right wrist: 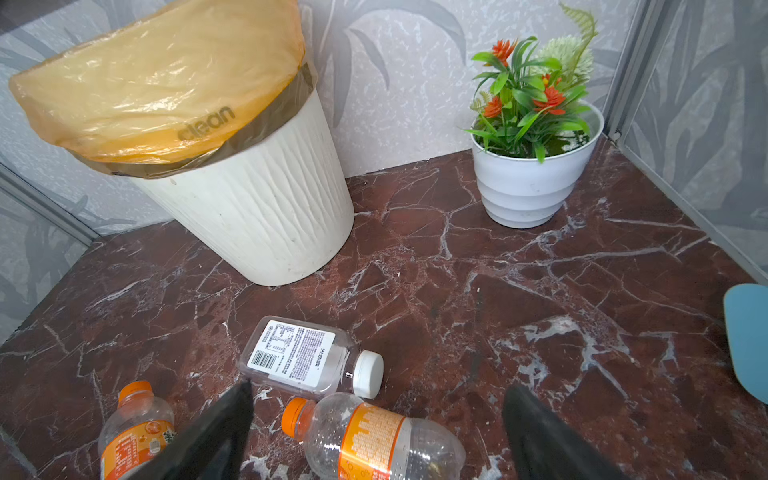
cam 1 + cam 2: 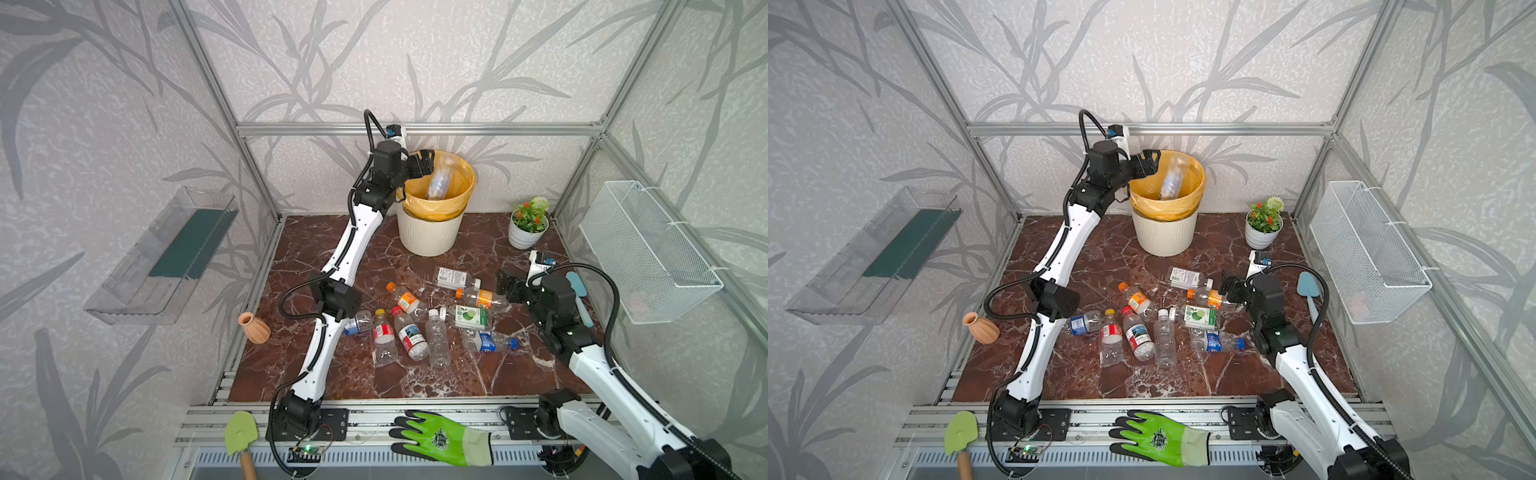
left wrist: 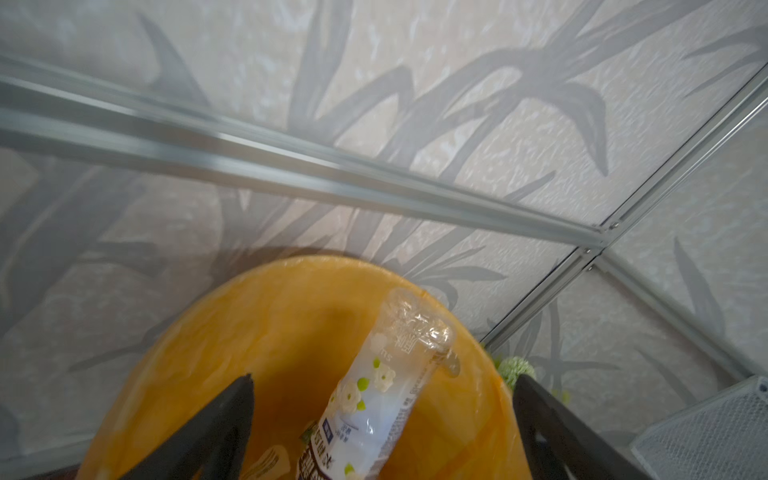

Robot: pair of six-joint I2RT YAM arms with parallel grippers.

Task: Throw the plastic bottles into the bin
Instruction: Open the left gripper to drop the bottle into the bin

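Note:
The cream ribbed bin with its yellow-orange liner stands at the back. My left gripper hangs open at its rim. A clear flower-labelled bottle is blurred and loose between the spread fingers, tilted down into the liner. Several plastic bottles lie on the marble floor. My right gripper is open well above the table, near an orange-capped, orange-labelled bottle. Beside that lies a flat white-capped bottle.
A white flowerpot stands back right and a wire mesh basket hangs on the right wall. A blue brush lies by the right arm, a terracotta vase at the left edge. A green glove and trowel rest in front.

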